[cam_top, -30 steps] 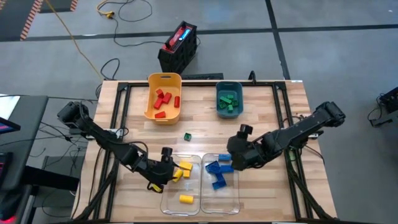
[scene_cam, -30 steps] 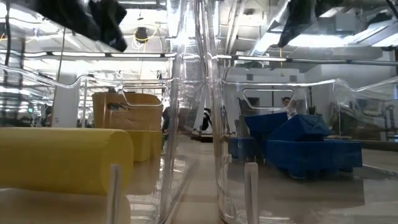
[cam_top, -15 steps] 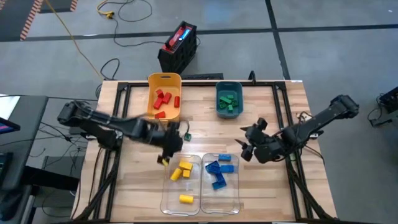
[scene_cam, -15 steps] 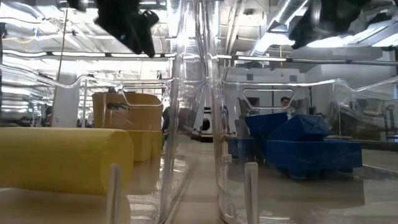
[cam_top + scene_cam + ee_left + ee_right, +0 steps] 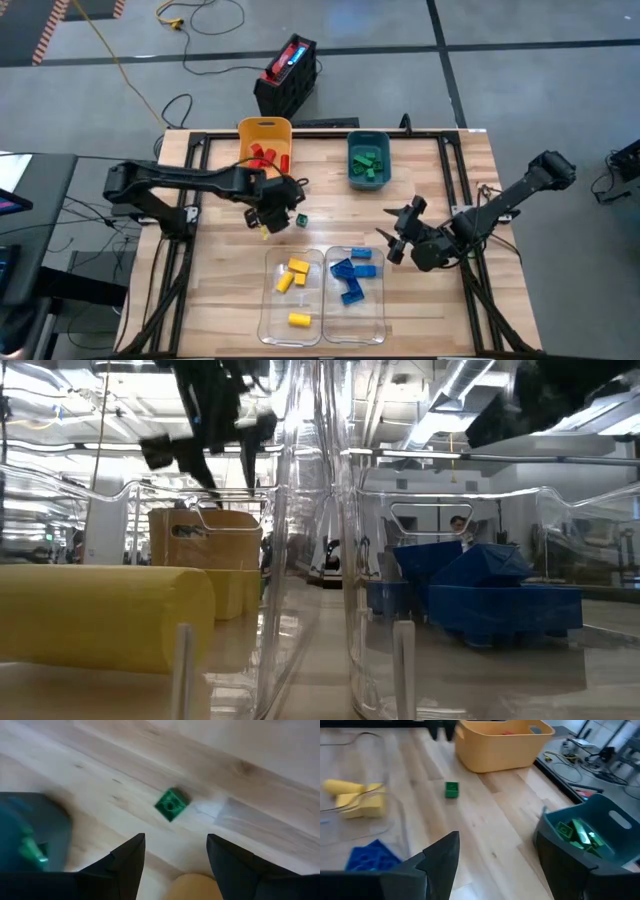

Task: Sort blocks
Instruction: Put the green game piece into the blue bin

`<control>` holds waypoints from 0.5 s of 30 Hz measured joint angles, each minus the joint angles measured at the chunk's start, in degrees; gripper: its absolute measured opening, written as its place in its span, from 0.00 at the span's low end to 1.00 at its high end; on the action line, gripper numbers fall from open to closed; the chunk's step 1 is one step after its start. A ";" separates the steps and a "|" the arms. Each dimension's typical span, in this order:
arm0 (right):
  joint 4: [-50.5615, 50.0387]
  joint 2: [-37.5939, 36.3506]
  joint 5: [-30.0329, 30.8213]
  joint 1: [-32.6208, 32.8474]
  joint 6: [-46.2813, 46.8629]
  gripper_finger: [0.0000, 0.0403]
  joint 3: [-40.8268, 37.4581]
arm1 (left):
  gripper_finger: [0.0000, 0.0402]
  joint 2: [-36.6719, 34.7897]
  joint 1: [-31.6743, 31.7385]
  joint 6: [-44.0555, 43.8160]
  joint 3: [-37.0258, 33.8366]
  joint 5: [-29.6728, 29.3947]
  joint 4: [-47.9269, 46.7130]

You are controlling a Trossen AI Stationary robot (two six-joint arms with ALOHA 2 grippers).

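Left pincer open and empty over the bench, lone green block loose just ahead: best centre, drop square; yellow bin close behind, clear bins nearer front, open wood around; right pincer waits, open.

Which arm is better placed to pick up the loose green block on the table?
Left. The left gripper, fingers open, hovers just beside the green block, which lies ahead between its fingers in the left wrist view. The right gripper is farther off, beside the clear bins.
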 joint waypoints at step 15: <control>1.96 1.20 0.01 6.26 3.14 0.69 0.00 | 0.65 15.28 1.58 -12.91 5.70 1.77 2.45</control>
